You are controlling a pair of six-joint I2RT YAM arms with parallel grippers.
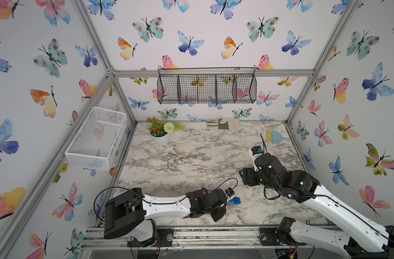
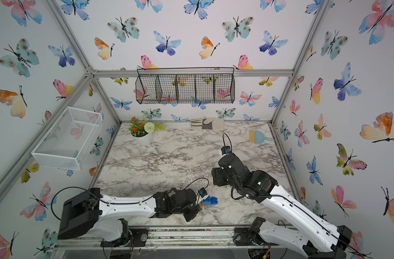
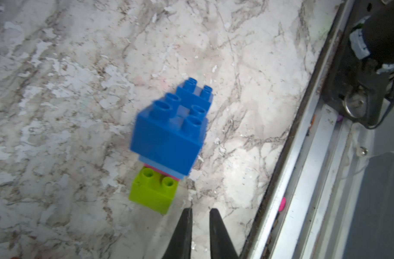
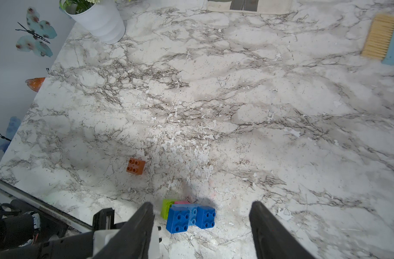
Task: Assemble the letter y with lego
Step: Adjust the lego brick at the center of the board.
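While the left arm (image 1: 169, 204) and right arm (image 1: 339, 213) are reaching over the marbled surface (image 1: 191, 157) in both top views, only a patch of the blue bricks (image 1: 234, 200) is showing, just beyond the left arm's wrist and close to the near edge. Both arms' jaws are hiding under their own housings there.

Seen from the left wrist, the unfinished letter y (image 3: 169, 134) is lying on the surface. The blue bricks are sitting uppermost, with a sliver of the pink brick (image 3: 162, 171) beneath them and the lime green brick (image 3: 152, 195) joined at the end. The left gripper (image 3: 200, 215) is sitting slightly open and empty, its tips just beside the green brick; whether they are touching it, I cannot tell.

From the right wrist, the orange brick (image 4: 135, 166) is lying alone, well apart from the joined bricks. The right gripper (image 4: 202, 204) is hanging released with its jaws wide, grasping nothing. By my judgement the arms and most of the stem are done, and only the orange end is waiting to be pressed on.
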